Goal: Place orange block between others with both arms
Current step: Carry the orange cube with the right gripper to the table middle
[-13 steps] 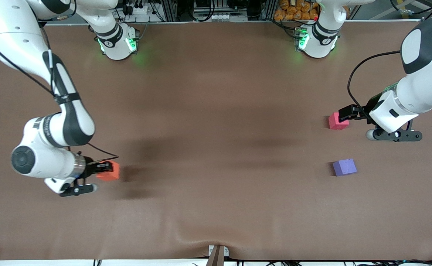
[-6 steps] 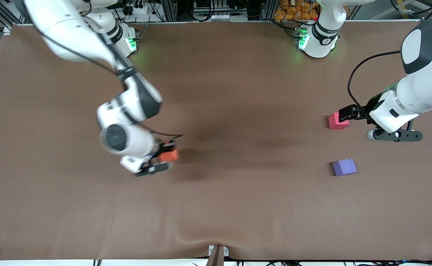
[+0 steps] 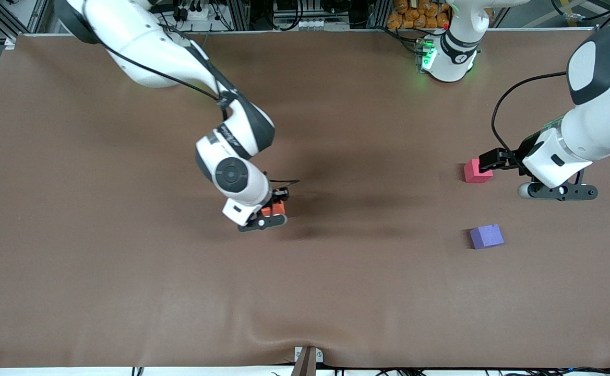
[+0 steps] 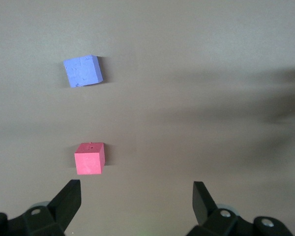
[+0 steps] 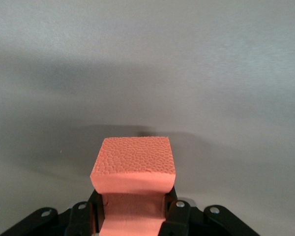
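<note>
The orange block [image 3: 272, 210] hangs just above the middle of the brown table, with my right gripper [image 3: 276, 207] shut on it. In the right wrist view the orange block [image 5: 133, 169] is squeezed between the black fingers [image 5: 173, 212] of the right gripper [image 5: 133, 212]. The others lie toward the left arm's end: a pinkish-red cube [image 3: 477, 172] and a purple cube [image 3: 486, 236] nearer the front camera, with a gap between them. My left gripper [image 3: 491, 160] waits open and empty high above the table. The purple cube [image 4: 82, 71] and the left gripper [image 4: 136, 202] also show there.
A brown cloth [image 3: 336, 292] covers the table, with a wrinkle and a small metal bracket [image 3: 307, 357] at the edge nearest the front camera. The arm bases [image 3: 448, 57] stand along the farthest edge.
The right arm has swung from its own end of the table toward the middle, carrying the orange block. The left arm and both other cubes have not moved.
</note>
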